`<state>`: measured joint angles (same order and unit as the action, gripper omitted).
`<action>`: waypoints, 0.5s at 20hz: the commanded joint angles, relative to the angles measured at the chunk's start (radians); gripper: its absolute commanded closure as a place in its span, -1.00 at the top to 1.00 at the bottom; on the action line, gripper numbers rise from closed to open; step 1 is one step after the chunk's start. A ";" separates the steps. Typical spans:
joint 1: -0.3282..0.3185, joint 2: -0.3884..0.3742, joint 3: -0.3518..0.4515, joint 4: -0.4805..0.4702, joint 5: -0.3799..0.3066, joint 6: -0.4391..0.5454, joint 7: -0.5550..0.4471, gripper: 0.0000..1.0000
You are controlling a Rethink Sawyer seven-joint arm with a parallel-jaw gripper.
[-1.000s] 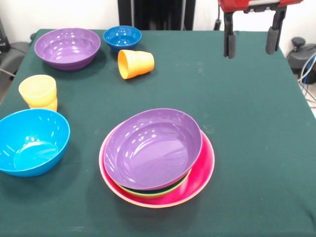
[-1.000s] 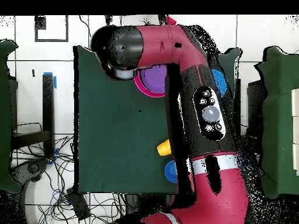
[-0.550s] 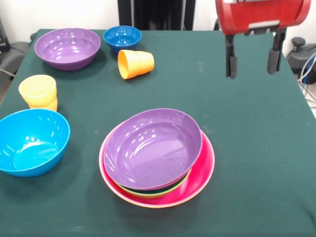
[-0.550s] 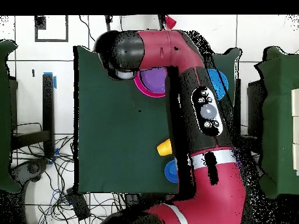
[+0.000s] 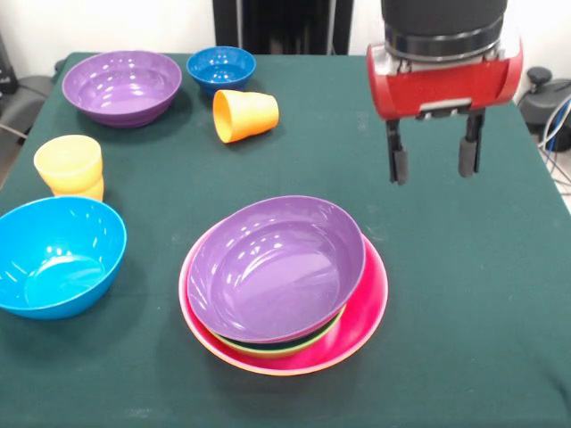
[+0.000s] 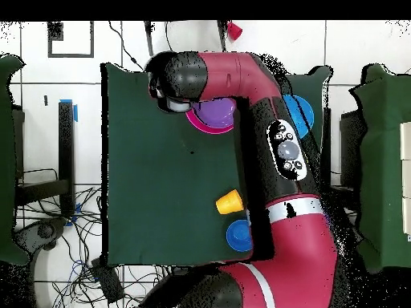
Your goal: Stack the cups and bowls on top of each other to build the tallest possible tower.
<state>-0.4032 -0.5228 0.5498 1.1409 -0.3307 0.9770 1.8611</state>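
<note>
The gripper (image 5: 430, 165) is held above the table (image 5: 464, 294), fingers spread and empty. The tower (image 5: 284, 283) is seen below and left of the fingertips, untouched.

A robotics lab: green-clothed table (image 5: 464, 267), tangled floor cables (image 6: 76, 241), tape marks (image 6: 75, 110) on pale tiles

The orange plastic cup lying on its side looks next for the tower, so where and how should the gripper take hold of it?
Probably across the tapered wall of the orange plastic cup, from above. It lies tipped over, mouth towards the purple bowl, so the rim cannot be pinched from the top. The open gripper hangs apart from it, over bare cloth.
</note>
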 commanded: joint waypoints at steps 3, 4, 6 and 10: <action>-0.015 0.089 -0.011 0.089 -0.004 -0.015 -0.049 1.00; -0.014 0.083 -0.016 0.089 -0.008 -0.006 -0.051 1.00; -0.020 0.073 -0.018 0.093 -0.011 0.012 -0.067 1.00; -0.041 0.096 0.009 0.060 0.014 0.051 -0.106 1.00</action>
<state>-0.4193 -0.4548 0.5514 1.1471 -0.3253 0.9729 1.8611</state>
